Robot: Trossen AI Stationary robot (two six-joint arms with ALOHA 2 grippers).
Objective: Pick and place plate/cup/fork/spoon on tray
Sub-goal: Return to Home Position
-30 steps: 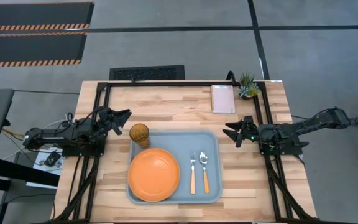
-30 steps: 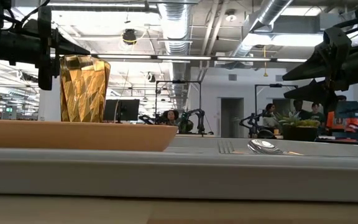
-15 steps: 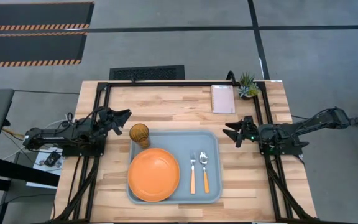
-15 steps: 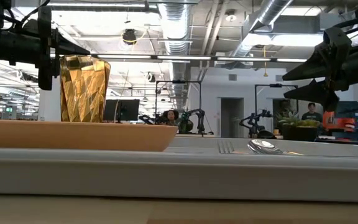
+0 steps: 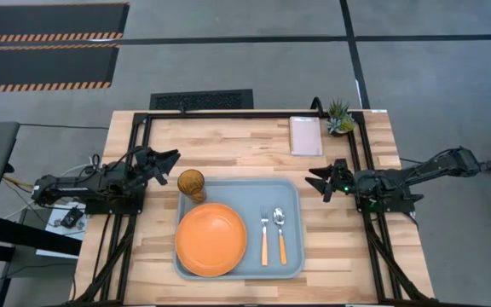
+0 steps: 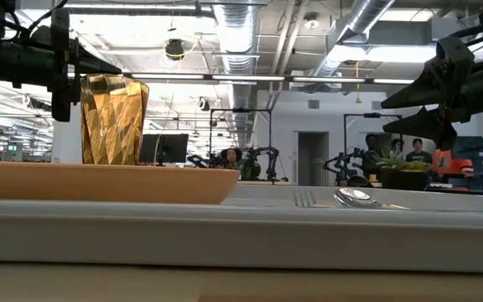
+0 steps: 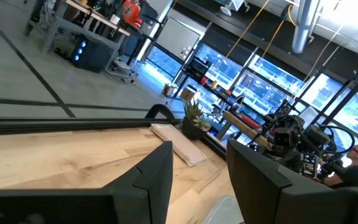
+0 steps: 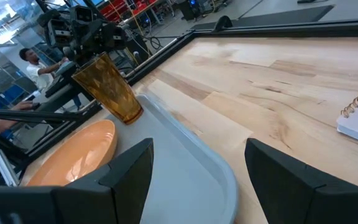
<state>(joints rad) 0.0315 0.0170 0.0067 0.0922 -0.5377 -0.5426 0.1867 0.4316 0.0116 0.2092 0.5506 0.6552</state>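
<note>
In the high view the tray [image 5: 238,228] sat at lower centre, carrying all 4 items — the plate [image 5: 210,240] lower left, the cup [image 5: 191,182] at its upper-left corner, the fork [image 5: 263,232] and the spoon [image 5: 280,230] side by side (handles down). The left gripper [image 5: 172,158] and the right gripper [image 5: 313,179] hovered either side — fingers spread, holding nothing.

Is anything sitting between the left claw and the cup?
Nothing visible. The left claw hangs open just outside the tray, and only bare table separates it from the cup in the tray's corner.
</note>
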